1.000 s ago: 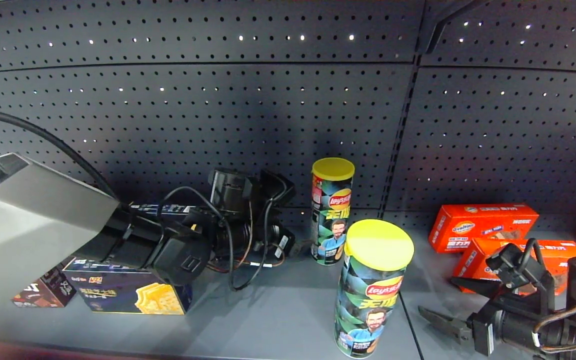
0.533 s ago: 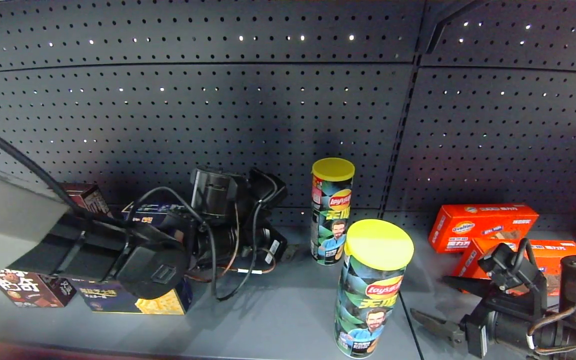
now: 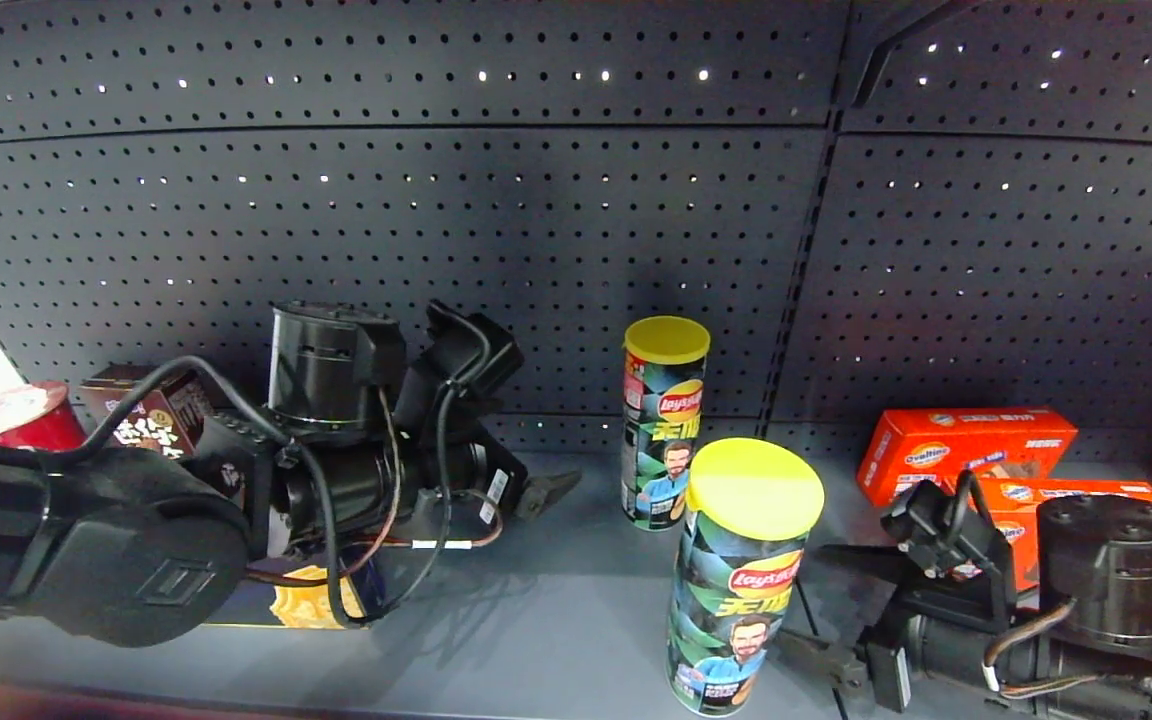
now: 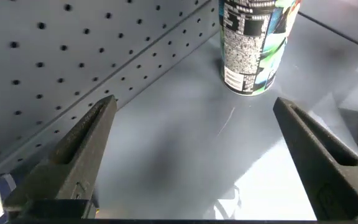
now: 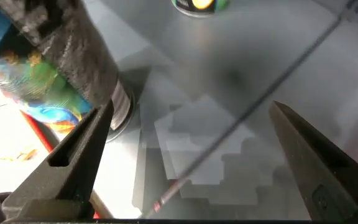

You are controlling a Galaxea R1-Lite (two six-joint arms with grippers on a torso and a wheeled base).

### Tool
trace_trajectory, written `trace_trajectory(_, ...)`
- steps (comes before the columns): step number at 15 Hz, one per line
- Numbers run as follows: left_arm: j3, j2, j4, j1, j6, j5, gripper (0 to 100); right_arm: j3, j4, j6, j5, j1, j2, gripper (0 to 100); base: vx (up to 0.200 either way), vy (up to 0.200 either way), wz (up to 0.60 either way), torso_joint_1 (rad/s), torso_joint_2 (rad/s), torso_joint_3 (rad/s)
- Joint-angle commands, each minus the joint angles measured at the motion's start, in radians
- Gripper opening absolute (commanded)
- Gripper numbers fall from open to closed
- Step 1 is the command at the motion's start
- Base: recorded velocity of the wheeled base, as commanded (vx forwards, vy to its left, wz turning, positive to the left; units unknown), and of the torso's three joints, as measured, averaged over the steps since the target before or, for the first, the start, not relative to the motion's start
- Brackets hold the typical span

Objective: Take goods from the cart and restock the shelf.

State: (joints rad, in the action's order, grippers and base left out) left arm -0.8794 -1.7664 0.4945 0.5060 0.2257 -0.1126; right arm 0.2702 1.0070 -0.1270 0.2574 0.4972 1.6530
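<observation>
Left gripper [image 4: 194,104]: spread wide, nothing held, poised just above the shelf [image 3: 556,620]; the far chip can [image 3: 663,425] is found at its 2 o'clock. Right gripper [image 5: 192,107]: likewise spread, empty, placed at 4 o'clock of the near chip can [image 3: 741,580].

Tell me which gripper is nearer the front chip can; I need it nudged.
Right. The right gripper is just right of the front chip can; the left gripper is farther back, left of the rear can.

Dark pegboard panel [image 3: 386,200], black upright strip [image 3: 804,270]
</observation>
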Motion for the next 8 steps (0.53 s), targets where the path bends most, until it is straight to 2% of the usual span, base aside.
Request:
trace_trajectory(1, 0.005, 0.024, 0.001, -0.006, -0.002, 0.001, 100, 0.037, 0.001, 0.0, -0.003, 0.026, 0.051, 100, 0.0, 0.0, 0.0, 0.0, 0.0, 0.0)
trace_trajectory(8, 0.007, 0.018, 0.001, -0.02, -0.002, -0.001, 100, 0.034, 0.002, 0.006, -0.023, 0.058, 0.056, 100, 0.0, 0.0, 0.0, 0.0, 0.0, 0.0)
